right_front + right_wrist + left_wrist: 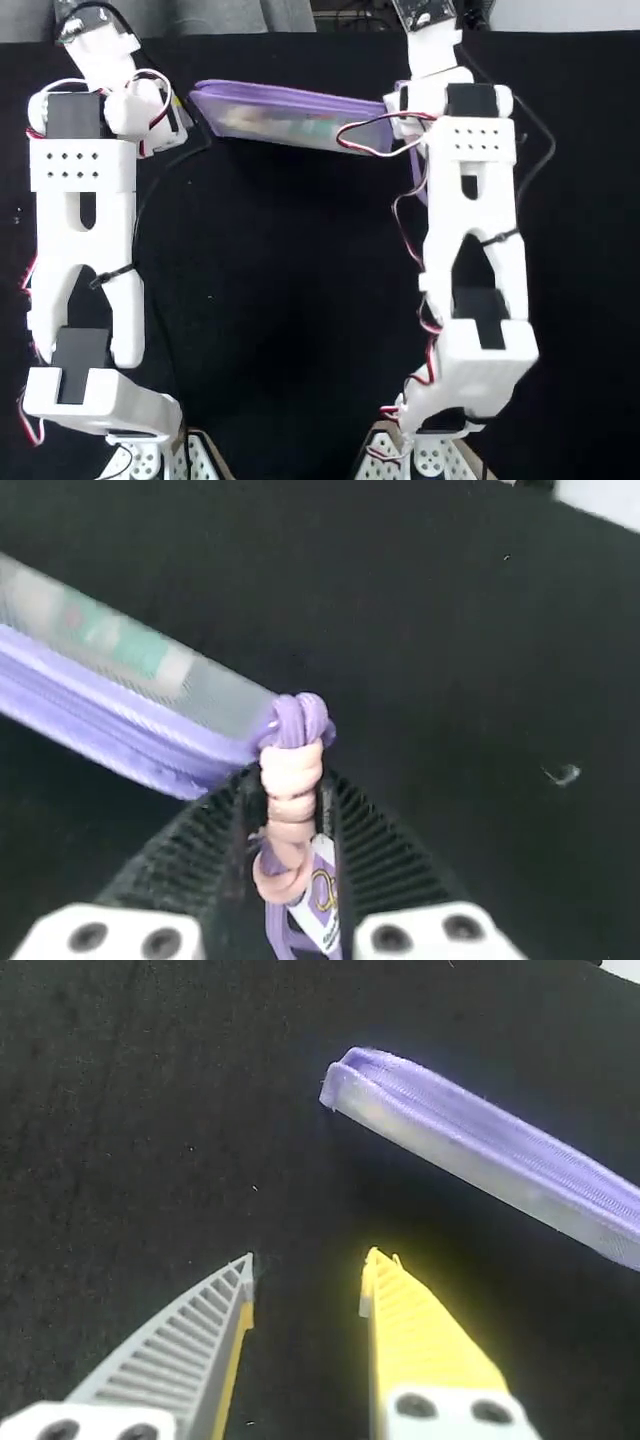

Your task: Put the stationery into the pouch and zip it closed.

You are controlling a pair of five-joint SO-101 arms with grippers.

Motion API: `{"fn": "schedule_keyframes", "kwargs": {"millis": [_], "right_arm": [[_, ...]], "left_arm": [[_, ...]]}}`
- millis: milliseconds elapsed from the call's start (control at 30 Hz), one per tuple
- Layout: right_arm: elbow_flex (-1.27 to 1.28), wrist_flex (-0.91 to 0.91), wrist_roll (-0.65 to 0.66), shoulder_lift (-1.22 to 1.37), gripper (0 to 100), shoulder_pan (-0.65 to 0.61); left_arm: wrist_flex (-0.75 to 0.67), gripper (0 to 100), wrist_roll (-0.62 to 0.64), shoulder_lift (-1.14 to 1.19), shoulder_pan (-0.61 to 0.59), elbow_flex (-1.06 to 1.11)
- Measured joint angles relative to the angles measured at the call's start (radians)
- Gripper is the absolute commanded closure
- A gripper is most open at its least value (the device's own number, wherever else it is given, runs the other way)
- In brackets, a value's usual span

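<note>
Clamping knotted cord (291, 748) of long purple pouch (110, 715), right gripper (290, 785), ribbed left gripper (310, 1257) apart

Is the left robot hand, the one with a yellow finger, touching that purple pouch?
Apart. The left wrist view shows bare black table between the open left hand and the pouch.

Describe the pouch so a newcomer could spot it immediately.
On the black table, look at the far side between the two white arms. The pouch is there: the one purple thing, see-through on one side, its end clamped in the right pincer.
</note>
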Motion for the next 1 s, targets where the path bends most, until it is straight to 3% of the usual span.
{"fn": "schedule_keyframes", "kwargs": {"millis": [400, 700, 1000], "right_arm": [[0.0, 0.172, 0.006, -0.245, 98.7, -0.006], [0.0, 0.253, 0.006, -0.44, 98.7, -0.074], [0.0, 0.267, 0.008, -0.569, 98.7, -0.074]], "left_arm": [[0.002, 82, 0.0, 0.0, 0.003, 0.0], [0.077, 82, -0.133, 0.0, 0.135, 0.0], [0.086, 82, -0.146, 0.0, 0.173, 0.02]]}}
